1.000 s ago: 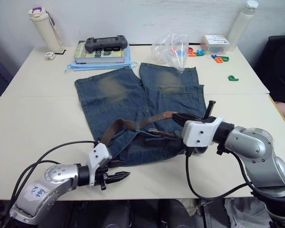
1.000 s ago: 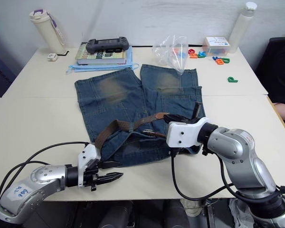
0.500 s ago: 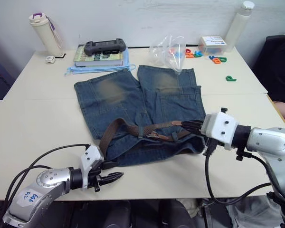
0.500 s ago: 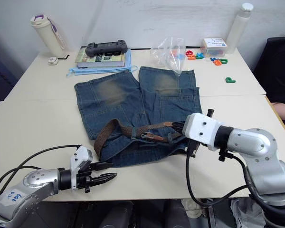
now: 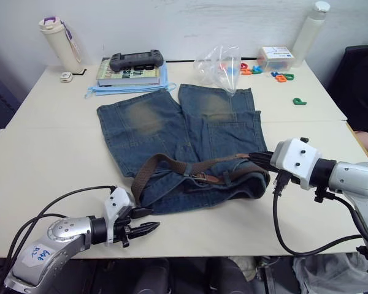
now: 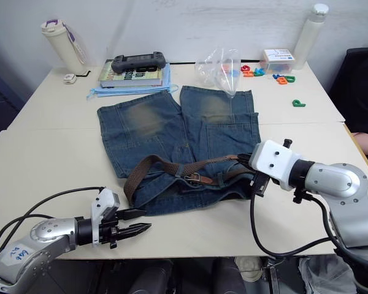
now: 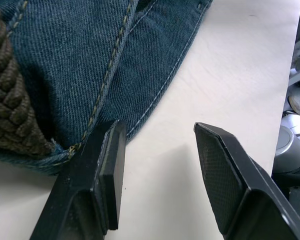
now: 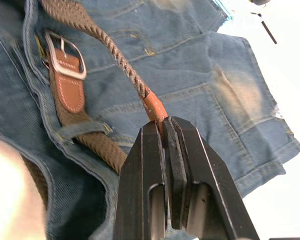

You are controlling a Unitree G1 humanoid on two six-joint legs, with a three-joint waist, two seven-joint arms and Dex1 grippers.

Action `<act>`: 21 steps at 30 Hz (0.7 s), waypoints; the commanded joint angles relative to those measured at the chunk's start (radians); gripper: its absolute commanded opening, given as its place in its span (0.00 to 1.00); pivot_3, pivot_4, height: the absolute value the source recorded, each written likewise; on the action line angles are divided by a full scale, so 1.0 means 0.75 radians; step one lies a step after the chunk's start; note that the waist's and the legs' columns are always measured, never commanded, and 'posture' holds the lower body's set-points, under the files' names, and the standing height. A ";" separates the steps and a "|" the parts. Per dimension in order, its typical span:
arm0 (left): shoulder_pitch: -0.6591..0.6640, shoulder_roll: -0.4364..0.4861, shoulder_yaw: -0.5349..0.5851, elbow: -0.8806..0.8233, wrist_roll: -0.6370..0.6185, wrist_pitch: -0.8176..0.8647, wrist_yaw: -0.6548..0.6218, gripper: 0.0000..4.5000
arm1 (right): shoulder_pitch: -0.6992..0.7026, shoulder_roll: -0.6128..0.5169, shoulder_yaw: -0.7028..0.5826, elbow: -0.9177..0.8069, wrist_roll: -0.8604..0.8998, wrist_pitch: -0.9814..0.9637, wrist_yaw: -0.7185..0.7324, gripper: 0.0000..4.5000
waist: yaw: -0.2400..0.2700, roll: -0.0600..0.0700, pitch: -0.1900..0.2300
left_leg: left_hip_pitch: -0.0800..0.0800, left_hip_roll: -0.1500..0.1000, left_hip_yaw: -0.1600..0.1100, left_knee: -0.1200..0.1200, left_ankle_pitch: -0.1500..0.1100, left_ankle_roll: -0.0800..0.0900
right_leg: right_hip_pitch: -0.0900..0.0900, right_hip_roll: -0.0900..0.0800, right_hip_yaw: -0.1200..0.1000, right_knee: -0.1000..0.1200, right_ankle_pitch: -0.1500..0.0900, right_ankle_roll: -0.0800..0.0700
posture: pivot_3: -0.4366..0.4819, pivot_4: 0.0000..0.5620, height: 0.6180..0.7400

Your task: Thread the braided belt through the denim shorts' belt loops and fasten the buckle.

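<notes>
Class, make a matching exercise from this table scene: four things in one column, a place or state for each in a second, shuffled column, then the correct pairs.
Things:
1. right tool
2. left tool
3. buckle
4. game controller

States or places:
A. open, at the near hem of the denim shorts
B. lying on a book at the far side of the table
C. shut on the tan tip of the braided belt
D. lying on the denim, unfastened

Pairs: 1-C, 2-A, 3-D, 4-B
</notes>
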 commanded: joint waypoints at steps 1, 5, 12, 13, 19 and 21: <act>0.074 0.025 -0.002 0.229 0.129 0.110 0.075 0.56 | 0.011 -0.038 -0.070 0.036 -0.032 -0.063 -0.032 0.00 | 0.001 0.000 0.000 | 0.000 0.000 0.000 0.000 0.000 0.000 | 0.000 0.000 0.000 0.000 0.000 0.000 | 0.48 0.27 0.40; 0.081 0.023 -0.003 0.228 0.130 0.106 0.075 0.56 | 0.029 -0.061 -0.091 0.077 -0.022 -0.117 -0.021 0.00 | 0.001 0.001 -0.001 | 0.000 0.000 0.000 0.000 0.000 0.000 | 0.000 0.000 0.000 0.000 0.000 0.000 | 0.48 0.27 0.40; 0.098 0.017 -0.006 0.232 0.134 0.091 0.071 0.56 | 0.009 -0.078 -0.150 0.163 0.086 -0.079 -0.001 0.00 | 0.000 0.003 -0.002 | 0.000 0.000 0.000 0.000 0.000 0.000 | 0.000 0.000 0.000 0.000 -0.001 -0.002 | 0.48 0.27 0.40; 0.100 0.016 -0.007 0.233 0.136 0.089 0.071 0.56 | 0.011 -0.084 -0.150 0.172 0.088 -0.083 0.003 0.00 | 0.000 0.003 -0.002 | 0.000 0.000 0.000 0.000 0.000 0.000 | 0.000 0.000 0.000 0.000 -0.001 -0.002 | 0.48 0.27 0.40; 0.112 0.014 -0.006 0.240 0.139 0.074 0.066 0.56 | 0.001 -0.113 -0.152 0.234 0.101 -0.078 0.015 0.00 | 0.000 0.004 -0.003 | 0.000 0.000 0.000 -0.001 0.000 0.000 | 0.000 0.000 0.000 -0.001 -0.002 -0.003 | 0.48 0.27 0.40; 0.116 0.014 -0.006 0.242 0.140 0.068 0.065 0.56 | -0.004 -0.131 -0.142 0.254 0.088 -0.069 0.015 0.00 | -0.001 0.007 -0.004 | 0.000 0.000 0.000 -0.001 0.000 0.000 | 0.000 0.000 0.000 -0.001 -0.002 -0.003 | 0.48 0.27 0.40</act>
